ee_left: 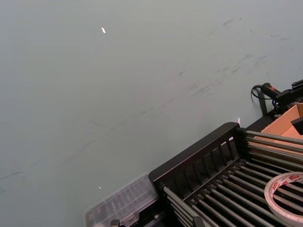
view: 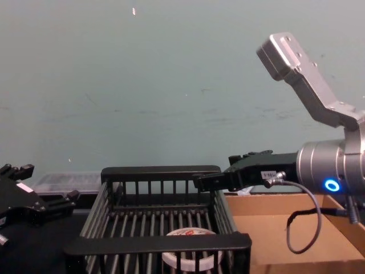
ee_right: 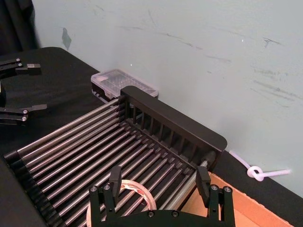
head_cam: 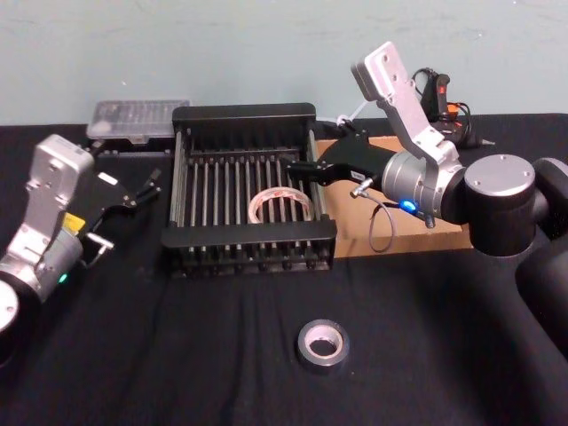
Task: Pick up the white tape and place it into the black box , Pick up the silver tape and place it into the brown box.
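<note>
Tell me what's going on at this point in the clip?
The white tape lies flat on the bars inside the black box, so that half looks done. The right gripper hangs open and empty over the box's right side, just above the tape. The silver tape sits on the black tablecloth in front of the box, untouched, and the brown box holds no tape in the part that shows. The left gripper is open, off to the box's left.

Off-white tape (head_cam: 282,205); black slatted box (head_cam: 244,114)

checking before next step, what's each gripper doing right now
Left gripper: open, empty, left of the black box.
Right gripper: open, empty, above the white tape in the box.
</note>
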